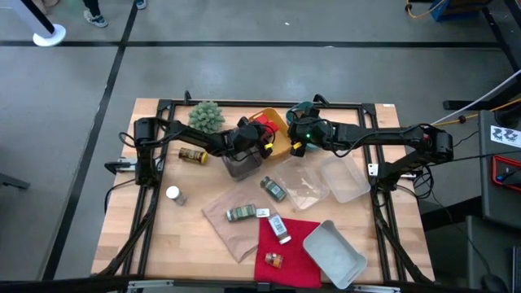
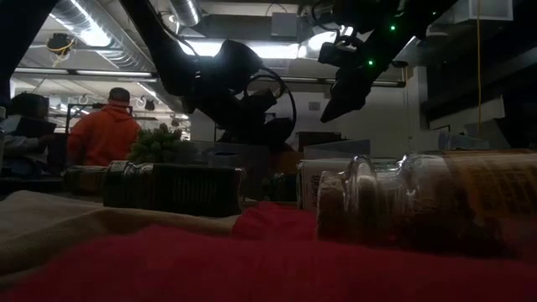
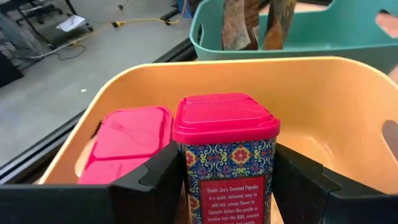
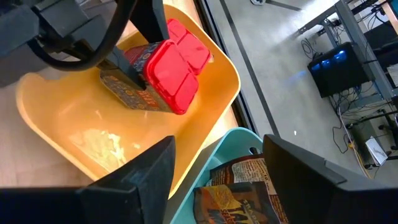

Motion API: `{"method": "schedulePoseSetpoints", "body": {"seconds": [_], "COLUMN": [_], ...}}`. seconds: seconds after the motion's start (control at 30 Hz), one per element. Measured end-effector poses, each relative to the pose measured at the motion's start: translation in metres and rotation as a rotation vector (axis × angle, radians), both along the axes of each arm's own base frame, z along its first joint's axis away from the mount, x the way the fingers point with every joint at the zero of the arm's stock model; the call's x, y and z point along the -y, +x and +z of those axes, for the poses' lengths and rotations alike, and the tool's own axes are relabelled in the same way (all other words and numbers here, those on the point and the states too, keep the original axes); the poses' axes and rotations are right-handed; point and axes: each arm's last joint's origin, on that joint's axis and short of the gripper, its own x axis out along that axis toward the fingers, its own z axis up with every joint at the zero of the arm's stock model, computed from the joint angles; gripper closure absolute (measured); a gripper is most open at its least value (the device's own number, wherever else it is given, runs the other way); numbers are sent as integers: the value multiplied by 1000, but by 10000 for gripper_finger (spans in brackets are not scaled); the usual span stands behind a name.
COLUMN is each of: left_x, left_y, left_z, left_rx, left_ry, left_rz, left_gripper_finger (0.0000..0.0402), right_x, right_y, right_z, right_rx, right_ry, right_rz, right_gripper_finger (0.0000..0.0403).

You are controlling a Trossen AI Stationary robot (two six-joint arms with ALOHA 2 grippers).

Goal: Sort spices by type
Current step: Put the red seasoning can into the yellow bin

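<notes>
A red-lidded paprika tin (image 3: 227,155) stands upright between the left gripper (image 3: 227,186) jaws inside the yellow tray (image 3: 323,112), just beside a second red tin (image 3: 130,140) lying there; whether the jaws still clamp it I cannot tell. The right gripper (image 4: 214,171), jaws wide with nothing between them, hangs over the teal tray (image 4: 233,146) of packets at the bench's far side

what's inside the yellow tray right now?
Two red-lidded tins: one lies in the yellow tray, the other, a paprika tin, stands upright between the left pincer's fingers. The tray floor under them is hidden.
</notes>
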Motion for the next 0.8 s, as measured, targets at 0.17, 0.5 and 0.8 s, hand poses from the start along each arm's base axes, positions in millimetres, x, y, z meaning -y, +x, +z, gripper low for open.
{"method": "schedulePoseSetpoints", "body": {"seconds": [0.17, 0.5, 0.8], "left_x": [1, 0, 0], "left_y": [-1, -1, -1], "left_z": [-2, -1, -2], "left_rx": [-29, -28, -23], "left_ry": [-9, -2, -8], "left_rz": [-2, -5, 0], "left_gripper_finger": [205, 205, 205], "right_x": [0, 0, 0], "right_y": [0, 0, -1], "right_z": [0, 0, -1], "right_rx": [0, -1, -7], "right_ry": [0, 0, 2], "right_rz": [0, 0, 0], "right_gripper_finger": [162, 162, 162]}}
